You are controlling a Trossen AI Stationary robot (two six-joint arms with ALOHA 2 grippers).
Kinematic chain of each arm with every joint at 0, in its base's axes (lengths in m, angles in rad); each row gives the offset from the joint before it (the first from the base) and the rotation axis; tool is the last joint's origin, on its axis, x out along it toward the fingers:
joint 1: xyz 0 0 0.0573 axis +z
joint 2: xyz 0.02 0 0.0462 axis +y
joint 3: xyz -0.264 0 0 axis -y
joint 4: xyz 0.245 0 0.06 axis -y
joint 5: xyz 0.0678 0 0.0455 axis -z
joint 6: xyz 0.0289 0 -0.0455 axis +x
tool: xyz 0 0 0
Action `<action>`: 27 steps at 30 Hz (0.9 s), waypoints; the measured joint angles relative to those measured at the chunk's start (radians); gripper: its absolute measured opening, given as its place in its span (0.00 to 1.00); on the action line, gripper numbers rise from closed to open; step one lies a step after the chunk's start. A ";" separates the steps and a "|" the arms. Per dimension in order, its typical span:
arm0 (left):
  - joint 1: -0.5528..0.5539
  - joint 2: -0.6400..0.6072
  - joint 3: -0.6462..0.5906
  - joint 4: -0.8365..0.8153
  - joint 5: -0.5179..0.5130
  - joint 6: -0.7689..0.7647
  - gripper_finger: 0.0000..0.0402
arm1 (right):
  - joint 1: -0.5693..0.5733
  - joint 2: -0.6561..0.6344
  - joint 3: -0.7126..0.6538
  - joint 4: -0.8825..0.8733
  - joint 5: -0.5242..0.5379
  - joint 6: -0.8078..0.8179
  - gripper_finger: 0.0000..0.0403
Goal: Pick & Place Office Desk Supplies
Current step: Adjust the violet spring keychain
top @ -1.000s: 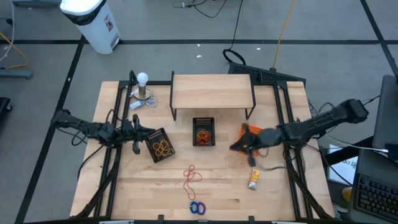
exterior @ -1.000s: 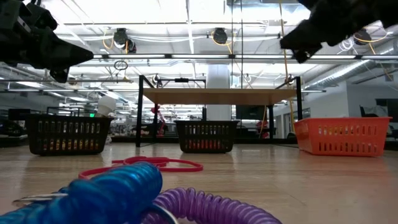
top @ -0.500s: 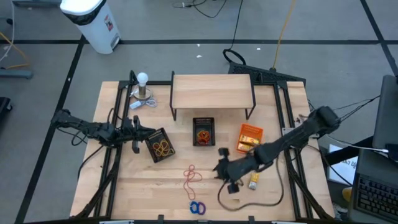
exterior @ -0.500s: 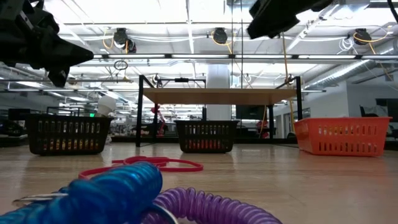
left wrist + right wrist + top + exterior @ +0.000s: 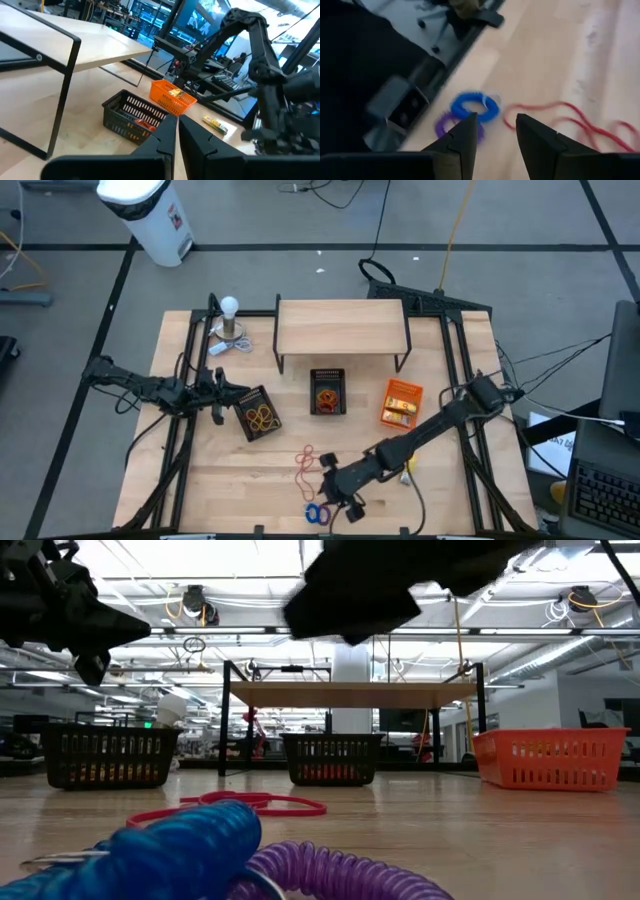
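Observation:
A blue coil ring (image 5: 475, 106) and a purple one (image 5: 445, 125) lie together on the table near its front edge (image 5: 317, 515). Thin red rubber bands (image 5: 308, 463) lie just behind them. My right gripper (image 5: 495, 135) hovers open above the table beside the rings (image 5: 338, 492), touching nothing. A yellow packet (image 5: 408, 471) lies partly under the right arm. My left gripper (image 5: 176, 131) is shut and empty, held level at the table's left (image 5: 222, 394) beside a black mesh bin (image 5: 258, 412).
A second black mesh bin (image 5: 327, 392) and an orange bin (image 5: 402, 402) stand mid-table, in front of a low wooden shelf (image 5: 340, 328). A white bulb-shaped object (image 5: 229, 320) stands at the far left. Bare wood lies left of the rubber bands.
My right gripper has swung from beside the orange bin toward the table's near edge and leftward, sinking as it went, and now hangs over the blue and purple rings. Nothing on the table has moved.

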 joint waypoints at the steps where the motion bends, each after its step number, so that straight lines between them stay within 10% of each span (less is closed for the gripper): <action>1: 0.000 0.000 0.000 0.000 0.000 -0.004 0.05 | 0.000 0.013 0.012 0.002 -0.014 0.020 0.32; 27: 0.000 0.000 0.000 0.000 0.000 -0.030 0.05 | 0.037 0.142 0.056 -0.049 0.054 0.198 0.32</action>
